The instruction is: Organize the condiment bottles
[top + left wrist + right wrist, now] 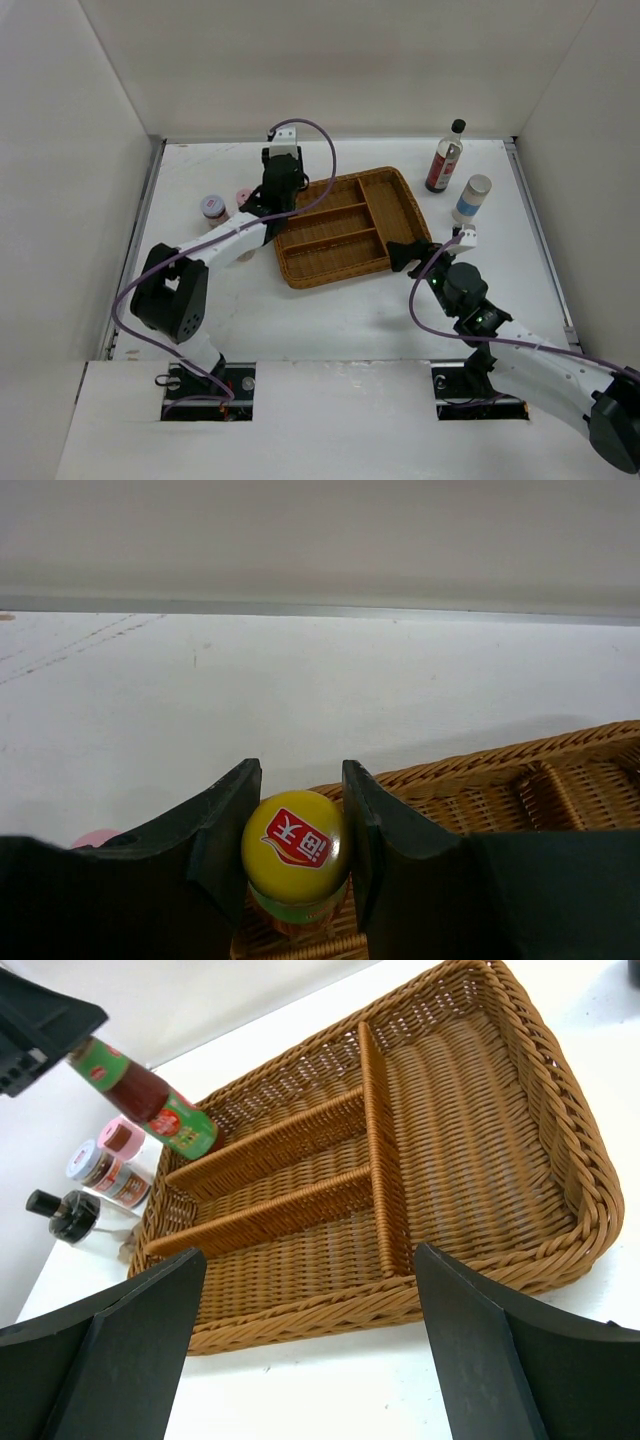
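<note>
Left wrist view: left end effector [300, 775] clamped on yellow-capped bottle [295, 845], tilted at corner of a narrow tray [560, 770] slot, right end effector [310, 1252] spread apart beside tray; risk: released tilted, bottle catches tray and topples onto bench [300, 680].

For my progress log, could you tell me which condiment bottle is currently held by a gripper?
The yellow-capped bottle, clamped in the left gripper at the wicker tray; no other bottle is gripped.
</note>
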You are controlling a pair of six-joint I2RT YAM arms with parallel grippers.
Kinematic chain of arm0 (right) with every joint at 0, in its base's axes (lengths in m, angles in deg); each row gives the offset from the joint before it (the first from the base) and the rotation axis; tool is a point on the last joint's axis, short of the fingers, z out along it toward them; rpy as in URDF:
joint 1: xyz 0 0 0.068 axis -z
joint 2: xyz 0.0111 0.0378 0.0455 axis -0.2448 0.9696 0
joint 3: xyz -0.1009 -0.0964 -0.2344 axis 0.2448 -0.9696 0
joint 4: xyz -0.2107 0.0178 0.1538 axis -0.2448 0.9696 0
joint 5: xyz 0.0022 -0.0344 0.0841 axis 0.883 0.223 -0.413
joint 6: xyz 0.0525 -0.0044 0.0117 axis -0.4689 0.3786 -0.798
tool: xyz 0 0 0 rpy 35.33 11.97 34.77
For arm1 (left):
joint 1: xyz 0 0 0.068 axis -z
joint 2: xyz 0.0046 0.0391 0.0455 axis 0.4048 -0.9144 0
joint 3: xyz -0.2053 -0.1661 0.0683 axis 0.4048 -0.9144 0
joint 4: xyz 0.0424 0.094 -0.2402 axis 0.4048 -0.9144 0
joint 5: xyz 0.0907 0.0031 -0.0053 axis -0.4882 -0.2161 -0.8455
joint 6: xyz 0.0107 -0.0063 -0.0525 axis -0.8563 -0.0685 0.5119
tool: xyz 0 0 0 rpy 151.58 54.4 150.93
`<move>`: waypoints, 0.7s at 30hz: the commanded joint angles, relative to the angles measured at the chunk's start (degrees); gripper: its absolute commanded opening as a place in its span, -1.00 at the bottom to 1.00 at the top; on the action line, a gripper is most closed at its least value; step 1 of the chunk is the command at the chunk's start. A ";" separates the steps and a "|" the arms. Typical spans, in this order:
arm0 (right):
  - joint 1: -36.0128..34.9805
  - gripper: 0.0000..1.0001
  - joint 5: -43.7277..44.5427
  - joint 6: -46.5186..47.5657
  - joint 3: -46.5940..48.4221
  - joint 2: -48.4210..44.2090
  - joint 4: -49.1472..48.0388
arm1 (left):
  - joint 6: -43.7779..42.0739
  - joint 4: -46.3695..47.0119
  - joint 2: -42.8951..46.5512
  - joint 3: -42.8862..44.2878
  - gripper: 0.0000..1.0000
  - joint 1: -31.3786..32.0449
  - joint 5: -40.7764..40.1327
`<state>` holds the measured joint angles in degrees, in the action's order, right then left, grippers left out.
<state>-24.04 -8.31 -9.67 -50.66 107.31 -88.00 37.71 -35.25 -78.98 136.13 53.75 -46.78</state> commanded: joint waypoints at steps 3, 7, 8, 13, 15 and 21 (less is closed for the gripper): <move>0.38 0.83 -0.89 -0.43 2.29 -1.09 -3.53 | -0.21 13.92 -0.07 -1.90 -0.63 -0.12 0.31; 1.17 0.83 -0.89 -0.43 2.11 -1.53 -3.18 | -0.38 16.47 -1.03 -5.33 -0.44 0.41 -2.14; 1.17 0.83 -0.89 -0.43 2.11 -1.71 -3.09 | -0.47 16.91 -1.04 -6.21 -0.39 0.67 -2.93; 1.44 0.84 -0.89 -0.51 1.94 -1.97 -3.00 | -0.47 18.85 0.45 -10.25 -0.01 1.11 -4.08; 1.18 0.84 -0.89 -0.51 2.11 -1.88 -3.00 | -0.73 19.03 1.94 -11.48 0.25 1.29 -4.08; 1.52 0.85 -0.98 -0.51 2.03 -1.71 -3.00 | -1.26 17.63 7.22 -12.01 0.60 1.90 -4.96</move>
<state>-22.93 -8.34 -9.72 -50.66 106.00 -87.98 37.10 -21.39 -77.91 123.65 55.17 -50.54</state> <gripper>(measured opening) 0.926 0.791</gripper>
